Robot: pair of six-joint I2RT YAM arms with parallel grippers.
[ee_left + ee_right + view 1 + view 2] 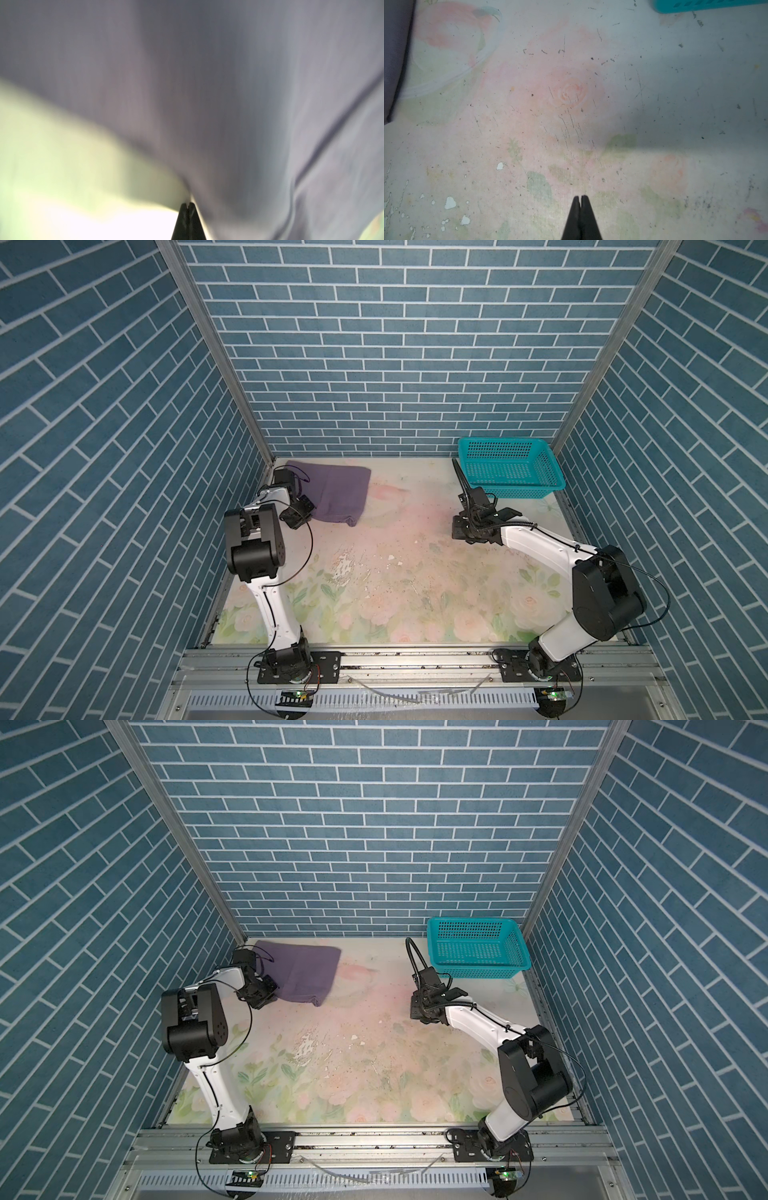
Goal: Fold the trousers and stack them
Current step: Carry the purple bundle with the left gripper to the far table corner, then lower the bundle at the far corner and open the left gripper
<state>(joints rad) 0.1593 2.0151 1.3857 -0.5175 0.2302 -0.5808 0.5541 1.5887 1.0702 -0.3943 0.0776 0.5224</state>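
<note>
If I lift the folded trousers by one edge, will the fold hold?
Probably not: the trousers look thin and soft, rippling in the left wrist view, so the layers would likely sag open. Pushing may bunch them; the near corner looks rumpled.

Left fingers [182, 220] closed, right fingers [574, 218] closed, arms bent

A lab-style robot test booth: printed brick wall panels [407, 344], aluminium frame rail [415, 662], floral-print tabletop [415, 572].
</note>
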